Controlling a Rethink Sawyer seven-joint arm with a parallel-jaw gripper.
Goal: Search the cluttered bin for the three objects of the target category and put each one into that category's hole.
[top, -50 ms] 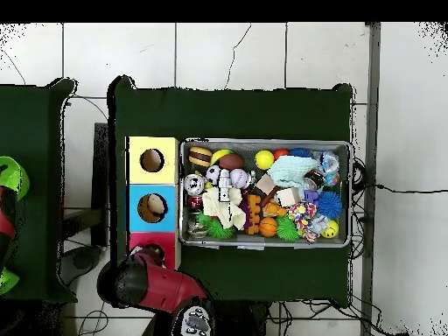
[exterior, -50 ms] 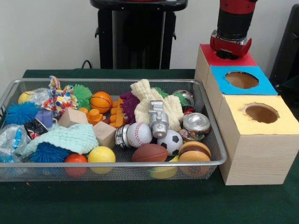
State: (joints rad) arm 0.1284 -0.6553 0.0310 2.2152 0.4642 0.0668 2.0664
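My gripper (exterior, -50 ms: 229, 50) hangs at the mouth of the hole in the red-topped box (exterior, -50 ms: 210, 58), at the far end of the row of boxes; its tip is hidden there. In the overhead view the red arm (top, -50 ms: 153, 284) covers that box's corner. The wire bin (exterior, -50 ms: 212, 144) holds a basketball (exterior, -50 ms: 101, 101), a baseball (exterior, -50 ms: 139, 134), a soccer ball (exterior, -50 ms: 170, 141), a football (exterior, -50 ms: 149, 153), a yellow ball (exterior, -50 ms: 101, 155), a metal can (exterior, -50 ms: 195, 124) and a toy burger (exterior, -50 ms: 194, 154). Nothing held shows.
The blue-topped box (exterior, -50 ms: 261, 86) and the yellow-topped box (exterior, -50 ms: 285, 123) stand in a row beside the bin, each with a round hole. The bin (top, -50 ms: 267, 144) also holds wooden blocks (exterior, -50 ms: 104, 134), spiky balls (exterior, -50 ms: 21, 113), a teal cloth (exterior, -50 ms: 63, 137) and a cream cloth (exterior, -50 ms: 154, 100).
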